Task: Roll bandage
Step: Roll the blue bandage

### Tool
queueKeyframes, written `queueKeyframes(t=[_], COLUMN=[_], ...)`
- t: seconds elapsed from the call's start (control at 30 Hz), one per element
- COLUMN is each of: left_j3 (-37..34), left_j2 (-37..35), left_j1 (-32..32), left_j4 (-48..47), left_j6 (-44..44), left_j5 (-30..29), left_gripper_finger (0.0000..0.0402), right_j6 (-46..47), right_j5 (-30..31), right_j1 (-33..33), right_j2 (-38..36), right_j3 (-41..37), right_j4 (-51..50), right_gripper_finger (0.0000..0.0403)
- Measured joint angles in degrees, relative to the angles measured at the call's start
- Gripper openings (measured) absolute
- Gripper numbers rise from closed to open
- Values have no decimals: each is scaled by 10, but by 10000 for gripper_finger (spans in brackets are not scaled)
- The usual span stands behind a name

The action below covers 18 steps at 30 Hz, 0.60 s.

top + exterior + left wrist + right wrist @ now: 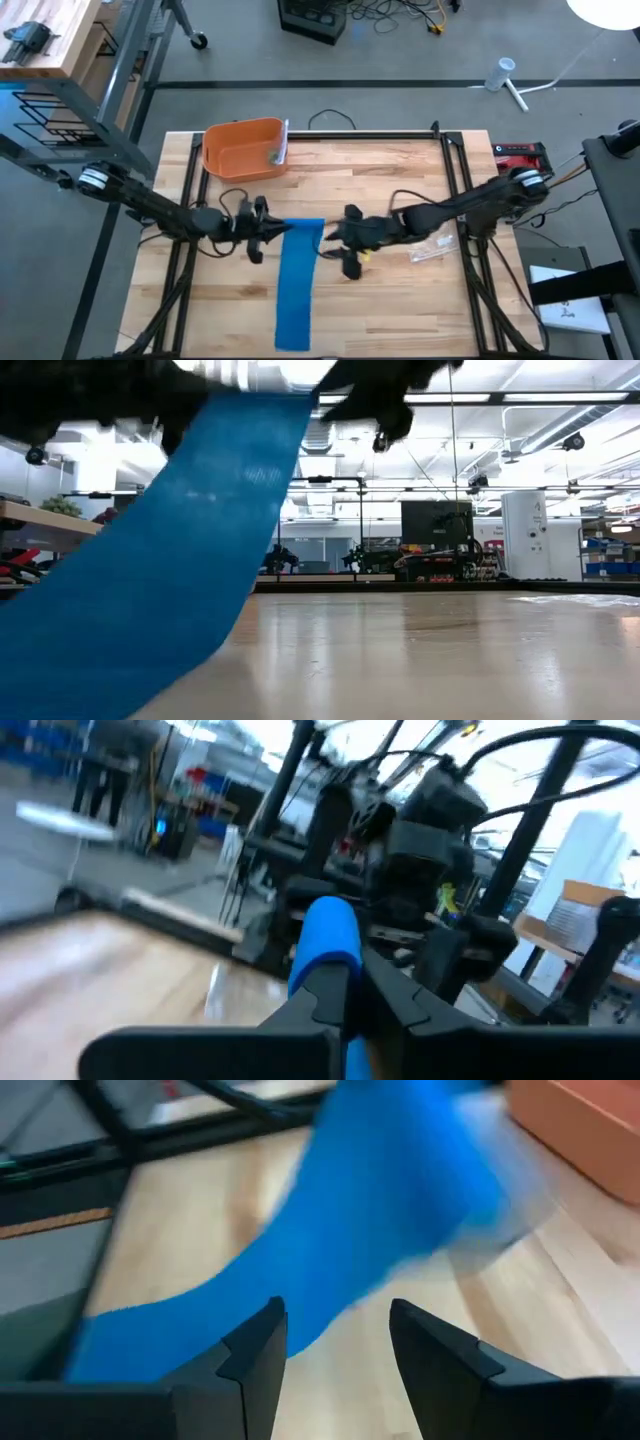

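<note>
A long blue bandage (298, 285) is laid down the middle of the wooden table (400, 300), its far end raised off the surface. That end is pinched between the closed fingers of the left gripper (268, 238), apparently so it can be turned into a roll. The right gripper (338, 243) is held just beside the opposite edge, fingers spread (nothing gripped), probably to steady the strip. An orange bin (243, 150) is placed well beyond.

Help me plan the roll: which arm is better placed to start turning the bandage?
Probably left: the left gripper is already shut on the bandage end; the right gripper is open beside it.
</note>
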Motion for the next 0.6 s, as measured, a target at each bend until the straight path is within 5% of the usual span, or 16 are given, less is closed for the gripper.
queueKeyframes(t=[0.27, 0.6], left_j3=[114, 252], left_j2=[-33, 11], left_j1=[-11, -51], left_j4=[-60, -255], left_j6=[147, 188], left_j5=[44, 77], left_gripper_finger=[4, 3], right_j6=[-92, -201], right_j5=[83, 132], right_j1=[71, 82], right_j2=[-90, -25], right_j3=[-14, -99], right_j4=[37, 340], right_gripper_finger=[172, 172])
